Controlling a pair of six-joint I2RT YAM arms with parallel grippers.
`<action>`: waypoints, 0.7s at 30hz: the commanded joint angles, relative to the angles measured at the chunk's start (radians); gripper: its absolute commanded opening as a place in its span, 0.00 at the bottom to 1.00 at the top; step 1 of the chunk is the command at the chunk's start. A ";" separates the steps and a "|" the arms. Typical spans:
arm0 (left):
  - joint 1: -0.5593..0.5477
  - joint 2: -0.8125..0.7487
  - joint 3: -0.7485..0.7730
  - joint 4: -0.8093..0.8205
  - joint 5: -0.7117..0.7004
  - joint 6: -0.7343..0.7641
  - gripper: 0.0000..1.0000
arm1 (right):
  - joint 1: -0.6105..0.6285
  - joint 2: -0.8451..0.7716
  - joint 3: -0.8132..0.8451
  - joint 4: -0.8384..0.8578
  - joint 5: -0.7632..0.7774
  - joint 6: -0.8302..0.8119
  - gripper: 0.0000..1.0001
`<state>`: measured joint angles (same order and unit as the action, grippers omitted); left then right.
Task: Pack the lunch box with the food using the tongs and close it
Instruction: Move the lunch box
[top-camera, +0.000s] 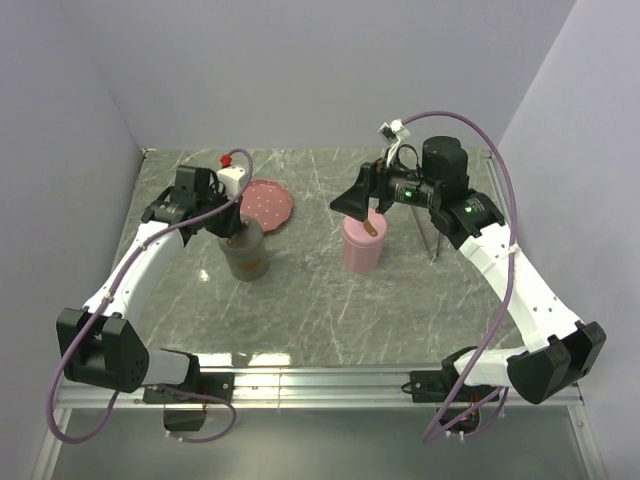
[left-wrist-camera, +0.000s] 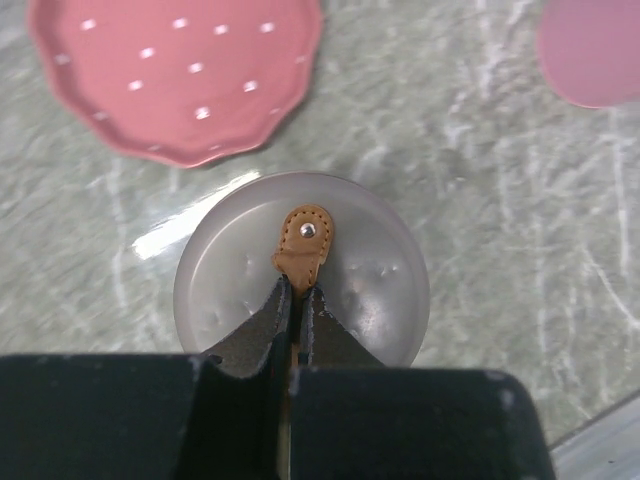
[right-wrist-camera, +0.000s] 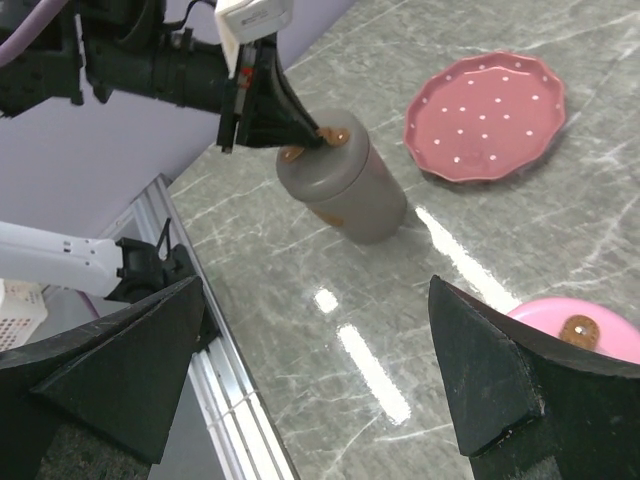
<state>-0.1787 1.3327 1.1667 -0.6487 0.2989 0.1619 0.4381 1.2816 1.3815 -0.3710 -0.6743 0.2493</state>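
left gripper (left-wrist-camera: 293, 300) above grey lunch box (left-wrist-camera: 220, 275), pinching its tan tab (left-wrist-camera: 305, 243)

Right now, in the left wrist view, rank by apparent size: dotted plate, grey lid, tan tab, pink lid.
1. pink dotted plate, cropped at the top.
2. grey lid, nearer the camera.
3. tan tab.
pink lid: mostly out of frame, so unranked.

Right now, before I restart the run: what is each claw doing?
Left claw: closed on the tan tab of the grey lid.
Right claw: open, holding nothing.
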 joint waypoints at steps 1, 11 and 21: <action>-0.068 0.008 -0.029 -0.032 0.062 -0.059 0.00 | -0.030 -0.007 0.040 -0.008 0.001 -0.007 1.00; -0.288 0.134 0.056 0.112 0.014 -0.156 0.02 | -0.140 -0.028 0.021 -0.061 0.016 -0.011 1.00; -0.398 0.270 0.175 0.162 -0.015 -0.208 0.04 | -0.331 -0.103 -0.032 -0.147 0.025 -0.058 1.00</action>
<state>-0.5484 1.5574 1.3140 -0.4698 0.2882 -0.0067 0.1482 1.2346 1.3621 -0.5034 -0.6468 0.2184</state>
